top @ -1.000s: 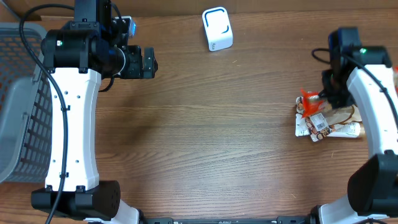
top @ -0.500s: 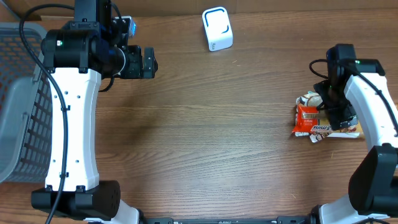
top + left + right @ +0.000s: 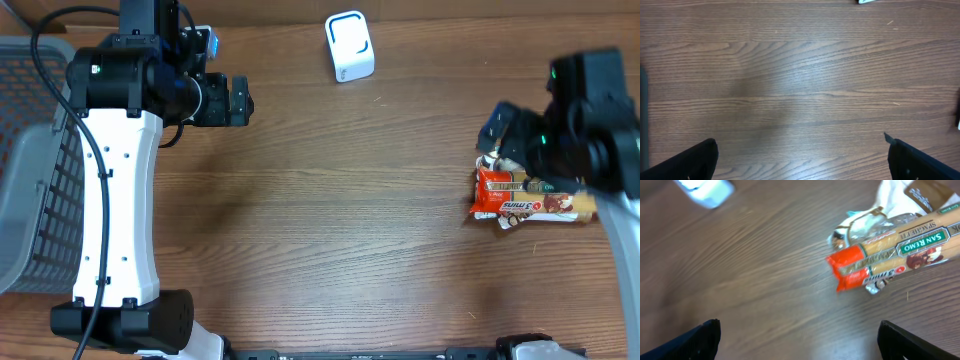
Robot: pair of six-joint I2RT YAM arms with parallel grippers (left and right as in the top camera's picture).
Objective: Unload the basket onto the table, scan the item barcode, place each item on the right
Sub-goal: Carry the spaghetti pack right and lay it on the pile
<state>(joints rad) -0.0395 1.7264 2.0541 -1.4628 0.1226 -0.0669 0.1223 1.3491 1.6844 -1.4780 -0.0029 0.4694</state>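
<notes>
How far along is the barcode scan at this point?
Done: nothing visible; the San Remo spaghetti packet lies with the other packets on the table, apart from the white scanner. In hand: nothing; the right gripper hangs open by the packets, the left gripper open above bare wood. Left: pick an item, show its barcode to the scanner.

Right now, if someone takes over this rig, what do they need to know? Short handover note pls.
Left claw: open, empty, over bare table at the upper left.
Right claw: open, empty, raised close by the pile of packets on the right side.
Scanner: top centre, nothing in front of it.
Done: nothing lifted or presented, as things lie.
Left: grasp one packet, maybe the spaghetti packet, and turn its barcode to the scanner.
</notes>
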